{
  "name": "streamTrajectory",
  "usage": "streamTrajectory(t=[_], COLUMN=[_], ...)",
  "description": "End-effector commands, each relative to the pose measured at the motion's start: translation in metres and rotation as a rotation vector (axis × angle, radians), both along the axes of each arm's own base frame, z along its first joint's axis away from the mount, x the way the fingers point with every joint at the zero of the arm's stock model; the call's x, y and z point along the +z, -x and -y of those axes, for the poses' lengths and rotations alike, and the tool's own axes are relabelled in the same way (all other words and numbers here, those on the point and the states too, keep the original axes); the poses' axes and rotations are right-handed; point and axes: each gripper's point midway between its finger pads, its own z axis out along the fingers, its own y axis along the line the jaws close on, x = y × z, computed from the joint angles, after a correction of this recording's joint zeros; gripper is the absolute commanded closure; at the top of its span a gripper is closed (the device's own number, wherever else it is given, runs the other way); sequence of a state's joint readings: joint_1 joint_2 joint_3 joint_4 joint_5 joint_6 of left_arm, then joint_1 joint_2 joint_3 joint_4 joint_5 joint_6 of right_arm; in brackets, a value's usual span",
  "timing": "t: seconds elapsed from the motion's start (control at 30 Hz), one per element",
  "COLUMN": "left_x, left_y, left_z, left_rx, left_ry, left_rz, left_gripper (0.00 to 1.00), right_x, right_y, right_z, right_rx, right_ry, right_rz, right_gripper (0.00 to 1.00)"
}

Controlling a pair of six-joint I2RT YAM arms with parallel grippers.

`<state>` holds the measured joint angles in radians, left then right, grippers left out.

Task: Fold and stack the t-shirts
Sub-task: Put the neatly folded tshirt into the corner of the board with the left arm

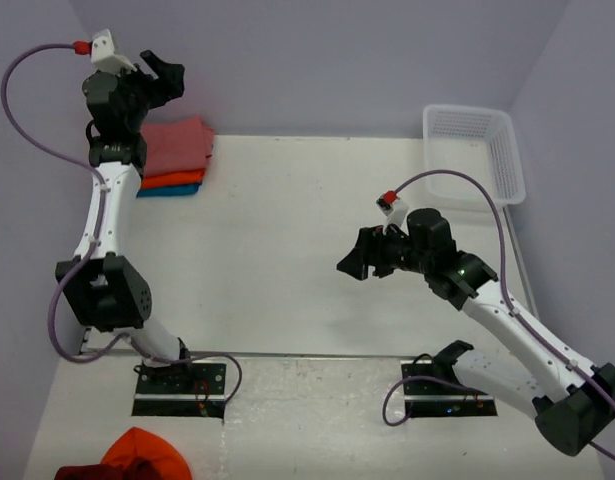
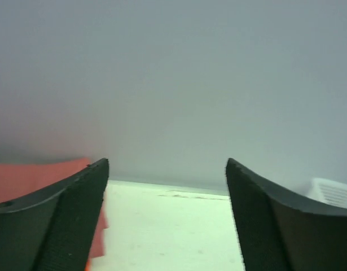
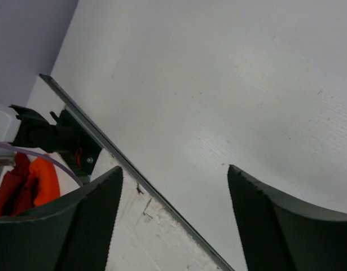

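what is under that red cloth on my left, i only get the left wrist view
Observer: The salmon-red t-shirt lies folded on an orange t-shirt, with a teal-blue one at the bottom.
Operator: where is the right gripper
Observer: The right gripper hangs open and empty over the bare middle of the table, apart from the stack.
Operator: any more cloth around
Observer: Orange and dark red cloth lies heaped beyond the table's near edge, bottom left of the top view.
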<state>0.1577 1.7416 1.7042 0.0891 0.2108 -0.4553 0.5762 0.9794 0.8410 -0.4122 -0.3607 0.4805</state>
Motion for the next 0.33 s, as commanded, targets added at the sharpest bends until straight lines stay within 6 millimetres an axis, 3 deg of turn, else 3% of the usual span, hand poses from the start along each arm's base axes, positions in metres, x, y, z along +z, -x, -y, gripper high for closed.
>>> streamTrajectory(t=[0.0,0.03,0.07,0.13,0.2,0.23,0.27,0.3], left_x=[0.03,0.047,0.031,0.02,-0.001,0.003,-0.023,-0.031], left_y=[0.046,0.067,0.074,0.094,0.106,0.116,0.124,0.129], left_z=[0.052,0.063,0.073,0.091,0.093,0.095,0.096,0.095], left_rx=[-0.132,-0.153,-0.183,-0.236,-0.228,-0.233,-0.237,-0.228], left_ry=[-0.009,-0.022,-0.026,-0.04,-0.03,-0.034,-0.026,-0.037], left_rz=[0.063,0.102,0.067,0.043,-0.033,-0.025,-0.103,-0.124], left_gripper=[0.11,0.0,0.0,0.0,0.0,0.0,0.0,0.0], right_x=[0.028,0.032,0.037,0.048,0.056,0.057,0.063,0.063], right_y=[-0.002,0.0,0.001,0.005,0.005,0.006,0.004,0.0], right_z=[0.003,0.003,0.003,0.003,0.004,0.005,0.007,0.01], right_rx=[-0.011,-0.002,-0.001,0.012,0.013,0.024,0.011,-0.013], right_ry=[-0.042,-0.055,-0.068,-0.094,-0.096,-0.087,-0.078,-0.065], right_rz=[0.123,0.143,0.157,0.195,0.222,0.236,0.25,0.249], right_gripper=[0.24,0.15,0.02,0.01,0.01,0.01,0.01,0.01])
